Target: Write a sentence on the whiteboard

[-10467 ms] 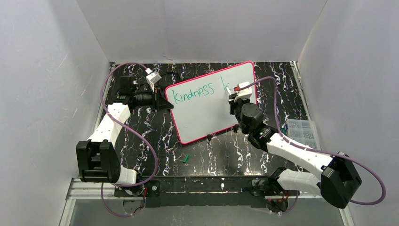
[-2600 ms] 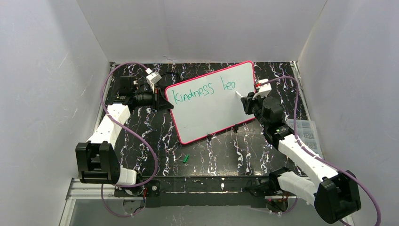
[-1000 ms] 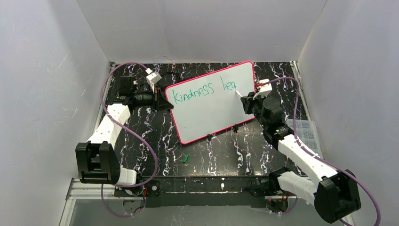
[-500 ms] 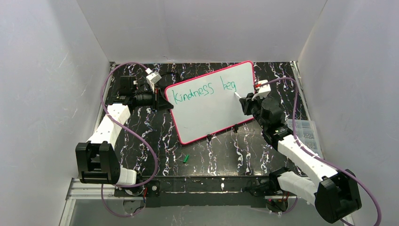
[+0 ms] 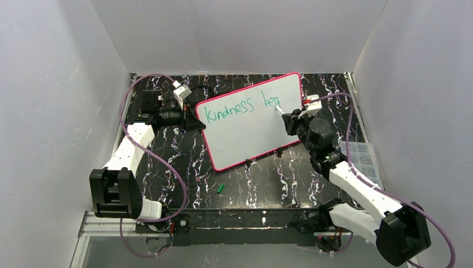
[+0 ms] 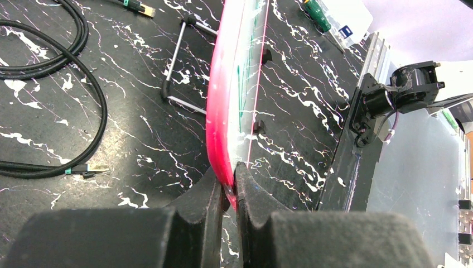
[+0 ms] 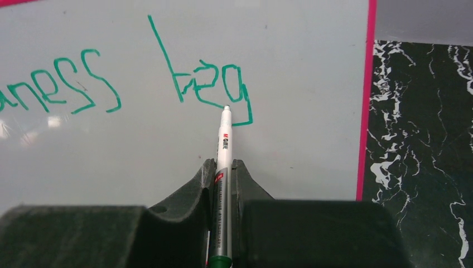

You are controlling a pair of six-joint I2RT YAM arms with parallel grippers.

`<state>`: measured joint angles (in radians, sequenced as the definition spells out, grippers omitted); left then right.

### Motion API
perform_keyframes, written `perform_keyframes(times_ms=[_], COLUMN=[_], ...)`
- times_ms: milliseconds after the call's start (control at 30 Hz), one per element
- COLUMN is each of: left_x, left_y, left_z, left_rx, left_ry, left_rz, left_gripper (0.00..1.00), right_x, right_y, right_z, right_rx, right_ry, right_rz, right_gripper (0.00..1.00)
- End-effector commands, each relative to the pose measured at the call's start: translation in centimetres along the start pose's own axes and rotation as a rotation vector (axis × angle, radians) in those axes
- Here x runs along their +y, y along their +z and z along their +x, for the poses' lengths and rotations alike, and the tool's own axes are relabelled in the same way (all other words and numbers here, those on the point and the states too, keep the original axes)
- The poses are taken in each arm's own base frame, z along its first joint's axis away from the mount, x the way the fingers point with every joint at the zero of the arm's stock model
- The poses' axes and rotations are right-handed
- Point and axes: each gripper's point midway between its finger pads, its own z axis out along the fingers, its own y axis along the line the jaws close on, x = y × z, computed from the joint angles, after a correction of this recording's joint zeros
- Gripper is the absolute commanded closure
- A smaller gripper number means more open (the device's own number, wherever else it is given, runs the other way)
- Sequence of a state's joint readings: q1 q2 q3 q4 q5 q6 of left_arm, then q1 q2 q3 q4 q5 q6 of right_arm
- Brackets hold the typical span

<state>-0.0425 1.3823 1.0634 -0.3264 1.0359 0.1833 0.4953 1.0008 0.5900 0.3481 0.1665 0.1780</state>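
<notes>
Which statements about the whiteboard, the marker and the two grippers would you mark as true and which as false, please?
1. The left gripper is shut on the pink-red rim of the glossy white rectangular whiteboard. True.
2. The right gripper is open and holds nothing. False: it is shut on a slim white marker, whose tip is at the letter g.
3. The thin green handwritten lettering reads "kindness beg". True.
4. A second line of writing fills the board's lower half. False: the lower half is bare.
</notes>
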Motion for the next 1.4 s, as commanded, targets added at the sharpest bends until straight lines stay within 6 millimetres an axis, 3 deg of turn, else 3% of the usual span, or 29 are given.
perform_keyframes(times_ms=[0,367,667,1033,1367], left_x=[0.2,0.2,0.4,0.5,0.4], left_y=[-0.7,-0.7,-0.6,-0.6,-0.6], left_z=[-1.5,-1.5,-1.4,-1.3,-1.4], left_rx=[-0.022,-0.021,-0.018,-0.016,-0.017], left_ry=[0.116,0.115,0.111,0.109,0.109], left_rz=[-0.047,-0.049,-0.051,-0.051,-0.049], left_gripper=[1.00,1.00,1.00,1.00,1.00], right_x=[-0.6,-0.7,-1.2,-2.2,-2.8], right_y=[-0.6,1.0,0.9,1.3,1.2], right_z=[-5.2,-5.0,-5.7,-4.5,-5.4], right_rx=[-0.172,-0.157,-0.187,-0.152,-0.180], right_ry=[0.031,-0.006,-0.013,-0.027,-0.033], right_rz=[0.061,0.072,0.099,0.147,0.184], right_gripper=[0.99,0.99,0.99,0.99,0.99])
